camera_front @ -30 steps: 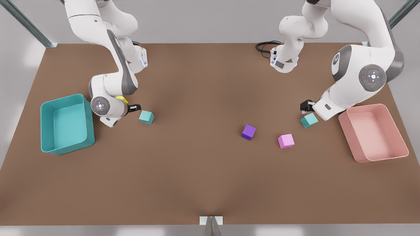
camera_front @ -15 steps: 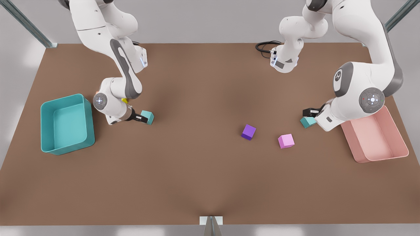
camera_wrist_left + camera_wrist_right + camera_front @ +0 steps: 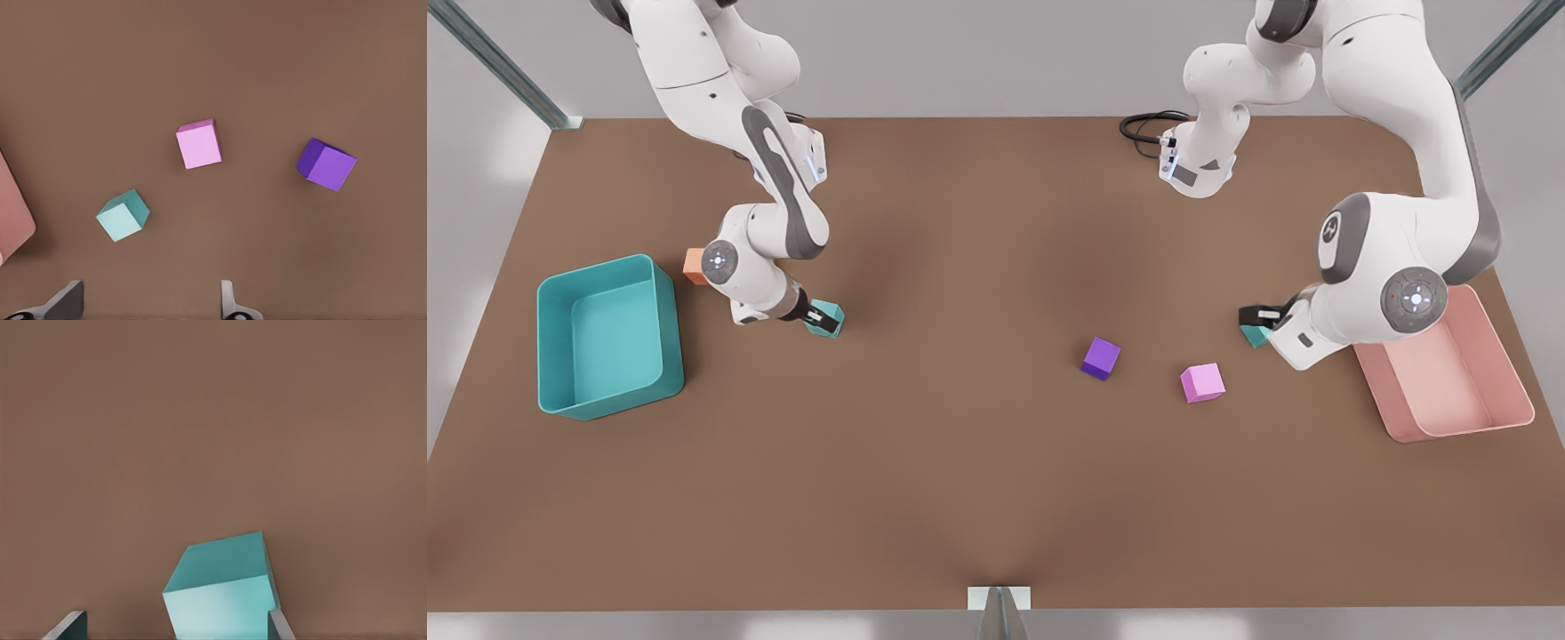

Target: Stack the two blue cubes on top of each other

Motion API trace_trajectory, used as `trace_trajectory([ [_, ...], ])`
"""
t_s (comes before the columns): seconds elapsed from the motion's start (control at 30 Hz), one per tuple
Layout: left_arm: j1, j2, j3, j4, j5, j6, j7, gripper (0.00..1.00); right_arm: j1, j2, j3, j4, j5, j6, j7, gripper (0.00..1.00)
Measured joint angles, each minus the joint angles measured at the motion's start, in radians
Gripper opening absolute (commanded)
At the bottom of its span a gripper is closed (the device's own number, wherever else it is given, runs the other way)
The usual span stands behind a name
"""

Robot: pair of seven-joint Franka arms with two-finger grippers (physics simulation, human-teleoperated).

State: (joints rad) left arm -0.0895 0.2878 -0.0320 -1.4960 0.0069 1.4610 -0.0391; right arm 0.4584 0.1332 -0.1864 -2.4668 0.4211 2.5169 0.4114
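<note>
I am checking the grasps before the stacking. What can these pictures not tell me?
- Front view: the right gripper covers part of the first blue cube; contact unclear.
- Front view: the left gripper hides most of the second blue cube.
- Right wrist view: the picture's edge cuts the first blue cube's base.
- Front view: the arm half hides the orange cube.

Bench (image 3: 960, 462): plain brown, no pattern. Two cubes teal, plain-faced: one (image 3: 831, 313), the other (image 3: 1254, 335). Third cube dark purple (image 3: 1101, 358); fourth light pink (image 3: 1202, 383); fifth orange (image 3: 694, 265). Bin at the front view's left teal (image 3: 556, 356); bin at its right pale pink (image 3: 1507, 378). Arms white with grey joints.
</note>
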Motion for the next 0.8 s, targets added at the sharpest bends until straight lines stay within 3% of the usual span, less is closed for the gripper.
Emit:
trace_trajectory([
  [0.37,0.026,0.079,0.0,-0.05,0.007,0.249,0.0,1.0,-0.007,0.046,-0.008,0.04,-0.043,-0.091,-0.088,1.0],
  [0.8,0.071,0.121,-0.001,-0.051,0.015,0.173,-0.003,1.0,0.008,0.17,-0.007,0.08,-0.047,-0.109,-0.142,1.0],
])
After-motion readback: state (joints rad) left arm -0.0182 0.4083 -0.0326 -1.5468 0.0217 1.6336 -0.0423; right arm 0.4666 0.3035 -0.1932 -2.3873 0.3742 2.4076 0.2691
